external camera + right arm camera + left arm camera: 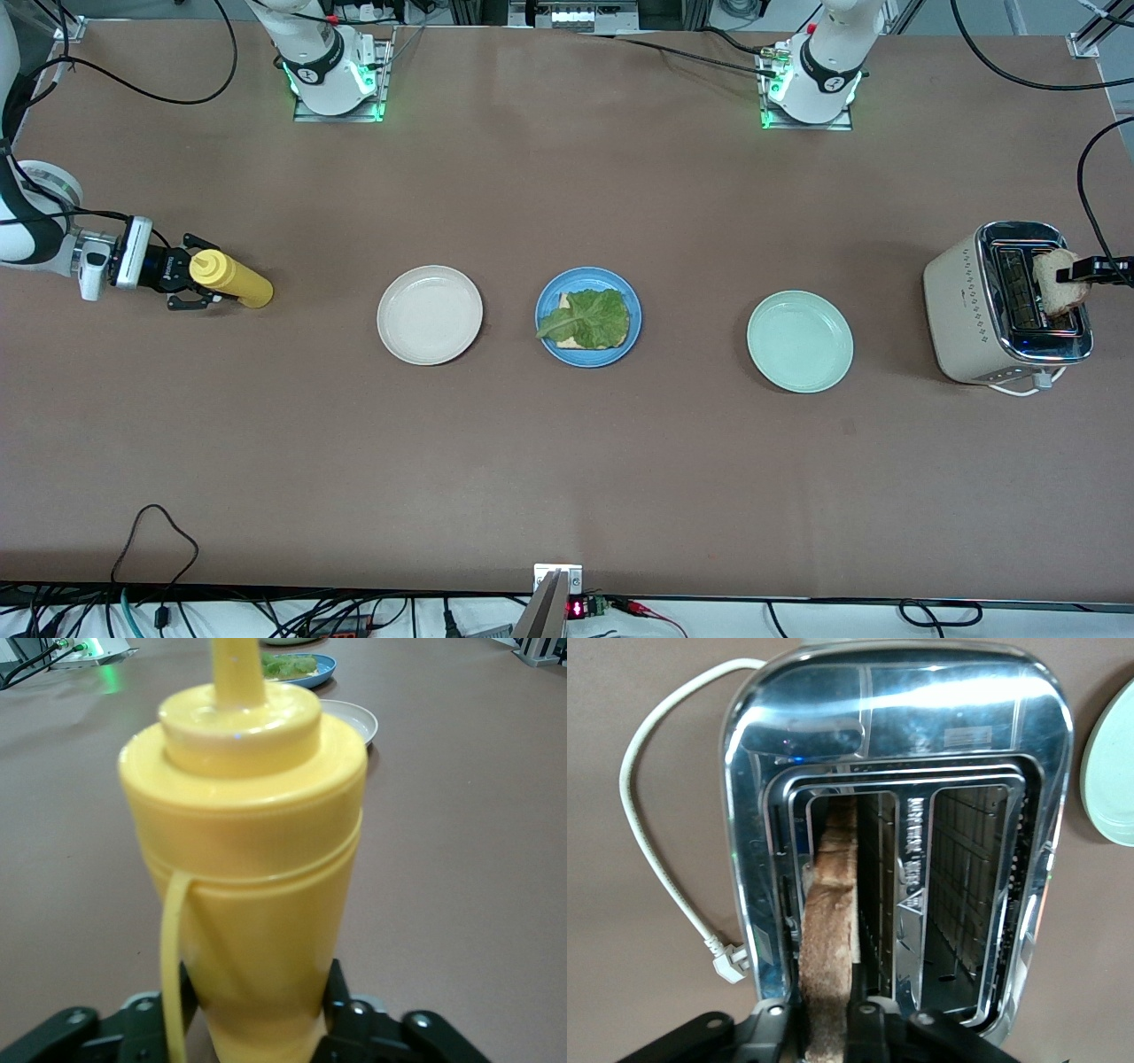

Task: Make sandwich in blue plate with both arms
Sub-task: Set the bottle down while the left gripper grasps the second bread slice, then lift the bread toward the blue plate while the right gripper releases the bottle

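The blue plate [588, 273] sits mid-table with a green lettuce leaf [589, 317] lying on a bread slice [576, 347]. A second bread slice [1057, 282] sticks up from a slot of the cream and chrome toaster [974, 306] at the left arm's end of the table. My left gripper [1083, 270] is shut on that slice; in the left wrist view the fingers [868, 1023] clamp the slice [828, 921] on both sides. My right gripper [190, 273] is shut on a yellow squeeze bottle [235, 279] at the right arm's end; in the right wrist view the bottle [248, 842] fills the frame.
A cream-white plate [430, 315] lies beside the blue plate toward the right arm's end. A mint-green plate [800, 341] lies between the blue plate and the toaster. The toaster's white cord [656, 815] trails on the table. Cables hang along the table's near edge.
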Motion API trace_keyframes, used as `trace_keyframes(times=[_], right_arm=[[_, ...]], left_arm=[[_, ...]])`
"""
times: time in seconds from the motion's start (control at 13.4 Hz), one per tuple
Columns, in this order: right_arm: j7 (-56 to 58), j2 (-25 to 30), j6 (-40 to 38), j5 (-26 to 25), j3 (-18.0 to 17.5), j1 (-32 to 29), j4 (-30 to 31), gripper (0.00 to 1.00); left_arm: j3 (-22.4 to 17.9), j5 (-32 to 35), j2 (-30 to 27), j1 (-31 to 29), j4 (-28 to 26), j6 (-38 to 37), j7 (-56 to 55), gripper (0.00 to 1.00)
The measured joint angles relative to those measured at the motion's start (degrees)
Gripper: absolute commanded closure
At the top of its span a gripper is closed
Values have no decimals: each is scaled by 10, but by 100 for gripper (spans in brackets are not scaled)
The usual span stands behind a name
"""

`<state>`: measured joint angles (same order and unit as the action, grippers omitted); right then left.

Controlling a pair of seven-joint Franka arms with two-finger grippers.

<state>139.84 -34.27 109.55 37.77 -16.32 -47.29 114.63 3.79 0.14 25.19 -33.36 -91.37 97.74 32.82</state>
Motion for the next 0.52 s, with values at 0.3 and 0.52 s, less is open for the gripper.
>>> trace_keyframes(times=[0.3, 0.52], right_arm=[[0, -13, 3, 0, 0, -6, -3, 0], [0, -14, 3, 0, 0, -7, -4, 0]], left_arm=[[6, 0, -10, 0, 26, -37, 0, 99], [24, 0, -43, 2, 79, -121, 2, 99]])
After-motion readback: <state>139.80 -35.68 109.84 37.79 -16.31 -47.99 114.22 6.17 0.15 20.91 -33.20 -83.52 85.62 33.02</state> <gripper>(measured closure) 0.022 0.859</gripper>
